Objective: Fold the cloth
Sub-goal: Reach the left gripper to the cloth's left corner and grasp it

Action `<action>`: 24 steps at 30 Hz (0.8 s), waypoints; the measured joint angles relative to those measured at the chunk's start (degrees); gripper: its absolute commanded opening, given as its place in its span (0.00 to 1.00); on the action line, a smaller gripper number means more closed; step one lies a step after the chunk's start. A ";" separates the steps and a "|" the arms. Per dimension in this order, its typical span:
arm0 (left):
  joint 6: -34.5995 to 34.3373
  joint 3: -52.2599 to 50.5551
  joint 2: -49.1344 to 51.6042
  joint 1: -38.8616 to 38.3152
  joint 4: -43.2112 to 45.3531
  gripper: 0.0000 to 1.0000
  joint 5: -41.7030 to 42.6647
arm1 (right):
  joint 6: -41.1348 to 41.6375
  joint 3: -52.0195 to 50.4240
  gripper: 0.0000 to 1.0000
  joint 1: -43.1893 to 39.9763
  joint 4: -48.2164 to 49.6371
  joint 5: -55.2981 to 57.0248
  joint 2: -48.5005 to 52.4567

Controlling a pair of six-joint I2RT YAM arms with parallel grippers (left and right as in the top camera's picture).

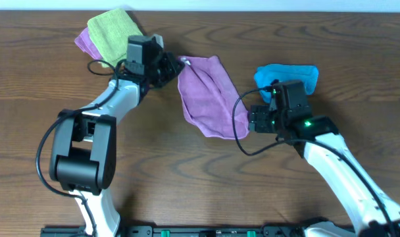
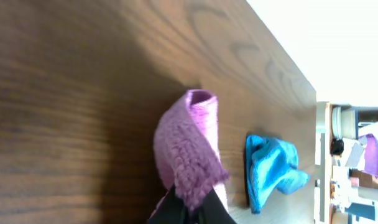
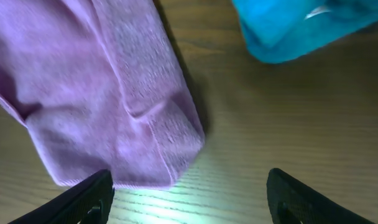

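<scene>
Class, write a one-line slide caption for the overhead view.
Left gripper pinches one corner of the lilac cloth; the open right gripper hovers by its opposite end.

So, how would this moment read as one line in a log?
task: fold cloth | left gripper: shut on cloth corner | right gripper: open beside cloth | cloth: rumpled

Soft cloths on a wood-grain tabletop (image 1: 187,178)

The cloth (image 1: 210,95) pinched in the left pincer (image 2: 189,206) is lilac terry, nubbly and matt, with a stitched hem. Just beyond the right pincer (image 3: 189,196), whose fingers (image 3: 83,199) look like matt black plastic, the blue cloth (image 3: 288,25) has a finer, smoother pile. Under both pincers the tabletop is dark brown wood grain with a faint sheen.
</scene>
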 measured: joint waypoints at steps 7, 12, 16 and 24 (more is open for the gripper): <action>2.69 0.42 0.02 0.48 -3.85 0.68 -0.02 | -2.08 -0.02 0.77 2.12 2.21 -1.09 8.07; 5.66 0.42 0.02 0.59 -8.20 0.85 0.00 | -3.17 -0.02 0.76 2.54 4.52 -1.09 12.00; 7.85 0.44 0.02 0.70 -12.48 0.88 0.13 | -4.28 -0.02 0.70 2.54 6.14 -0.31 12.66; 11.63 0.46 0.02 0.81 -21.38 0.88 1.16 | -5.73 -0.02 0.64 2.54 9.42 0.96 12.68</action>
